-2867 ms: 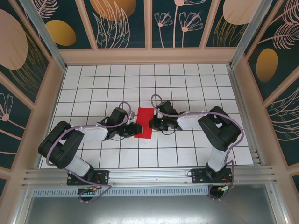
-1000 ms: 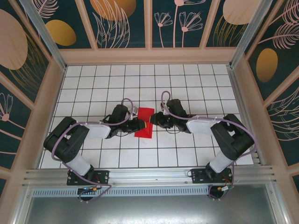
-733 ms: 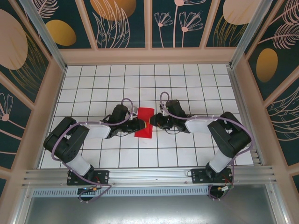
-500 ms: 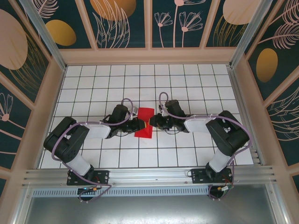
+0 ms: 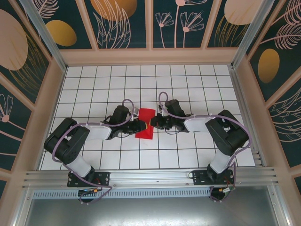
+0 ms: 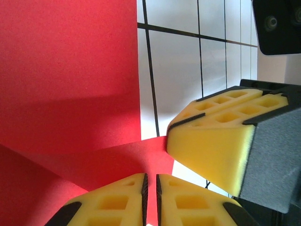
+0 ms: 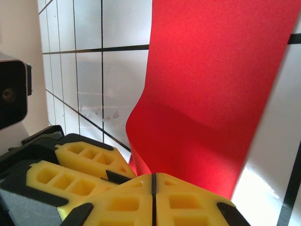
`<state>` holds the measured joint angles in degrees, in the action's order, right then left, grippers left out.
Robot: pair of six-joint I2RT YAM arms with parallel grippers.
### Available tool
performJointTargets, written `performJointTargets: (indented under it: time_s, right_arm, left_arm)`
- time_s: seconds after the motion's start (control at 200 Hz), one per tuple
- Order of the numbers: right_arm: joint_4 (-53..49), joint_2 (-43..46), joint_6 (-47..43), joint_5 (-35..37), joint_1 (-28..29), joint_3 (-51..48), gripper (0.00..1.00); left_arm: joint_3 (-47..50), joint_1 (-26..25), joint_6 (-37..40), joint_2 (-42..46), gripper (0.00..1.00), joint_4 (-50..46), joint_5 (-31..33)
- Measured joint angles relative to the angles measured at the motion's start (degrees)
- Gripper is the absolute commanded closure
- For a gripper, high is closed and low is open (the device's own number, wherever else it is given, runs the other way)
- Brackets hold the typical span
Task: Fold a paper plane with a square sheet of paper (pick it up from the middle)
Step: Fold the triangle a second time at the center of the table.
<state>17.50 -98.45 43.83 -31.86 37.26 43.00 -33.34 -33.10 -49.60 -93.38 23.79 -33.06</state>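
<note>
We see right gripper (image 7: 153, 181) just clamped shut on red paper (image 5: 146, 124) edge; left gripper (image 6: 150, 183) pads slightly apart, seemingly closing on it too. Crease next.

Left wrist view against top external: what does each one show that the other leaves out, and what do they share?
Left wrist: close up, the left gripper partly open at an edge of the square sheet of paper, which bends up off the surface there. Top external: the left arm and right arm back to their bases, the full gridded table and the patterned walls. Shared: the red sheet and the right gripper meeting it from the opposite side.
</note>
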Motion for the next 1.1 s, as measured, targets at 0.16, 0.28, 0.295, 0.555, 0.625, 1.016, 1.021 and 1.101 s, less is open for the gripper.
performJointTargets:
  time_s: [0.16,0.28,0.295,0.555,0.625,1.016,1.021,1.101]
  right_arm:
    - [-0.7,-0.5,-0.5,0.7,0.0,0.8,0.96]
    - [-1.7,-0.5,-1.1,1.6,0.0,0.8,0.97]
    - [-1.8,-0.5,-1.2,1.7,0.0,0.8,0.97]
    - [-4.6,-0.5,-2.1,3.8,0.0,0.8,0.97]
    - [-5.1,-0.5,-2.3,4.2,0.0,0.8,0.97]
    - [-7.6,-2.0,-3.5,6.6,0.0,1.6,0.97]
    - [-7.6,-2.0,-3.5,6.6,0.0,1.6,0.97]
    - [-8.4,-2.3,-4.1,7.0,0.0,2.4,0.97]
  left_arm:
    - [0.0,0.0,0.0,0.0,0.83,0.0,-0.2]
    - [0.0,0.0,0.0,0.3,0.82,0.0,-0.1]
    - [0.0,0.0,0.0,0.4,0.82,0.0,-0.1]
    - [-0.4,0.0,-0.5,1.1,0.82,0.3,0.1]
    - [-0.4,0.0,-0.9,1.1,0.82,0.5,0.1]
    - [-1.8,-1.3,-1.6,0.0,0.82,0.4,0.6]
    - [-1.8,-1.4,-1.6,0.0,0.82,0.4,0.6]
    - [-2.3,-1.4,-1.7,0.0,0.82,0.4,0.7]
